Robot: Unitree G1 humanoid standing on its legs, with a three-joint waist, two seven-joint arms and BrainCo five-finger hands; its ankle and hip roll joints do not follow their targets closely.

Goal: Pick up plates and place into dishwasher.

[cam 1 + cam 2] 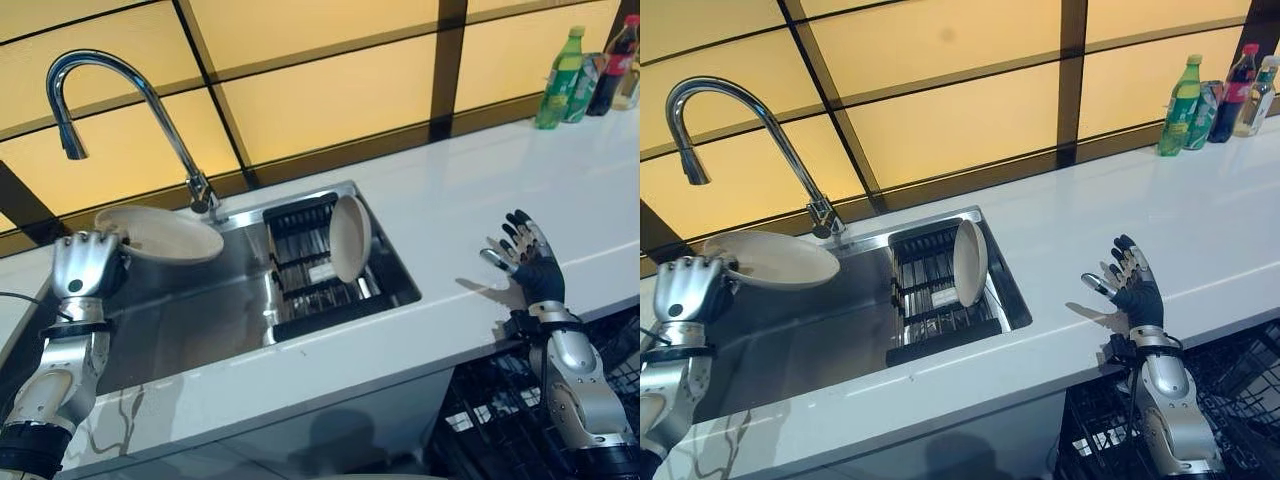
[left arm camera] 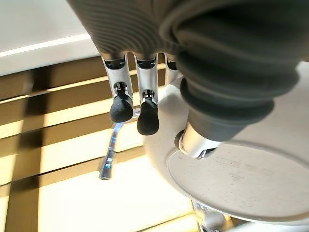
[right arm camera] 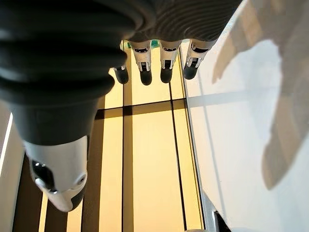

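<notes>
- The left hand (image 1: 88, 264) was raised over the left end of the sink (image 1: 180, 320), its forearm rising nearly upright from the bench's front edge.
- Its fingers (image 2: 147, 116) and thumb were curled round the rim of a cream plate (image 1: 160, 234), pinching it; the plate was held roughly level above the basin, just in front of the tap's (image 1: 120, 100) base.
- In the left wrist view the plate's underside (image 2: 241, 179) showed past the thumb, with the fingertips curled over its edge.
- A second cream plate (image 1: 349, 238) stood on edge in the black rack (image 1: 305, 285) set in the right part of the sink.
- The right hand (image 1: 525, 258) was lifted over the white bench (image 1: 470, 190) near its front edge, well right of the sink, palm turned leftward, fingers straight and spread, holding nothing.
- Bottles (image 1: 565, 78) stood at the bench's far right corner, against the amber panelled wall (image 1: 320, 80).
</notes>
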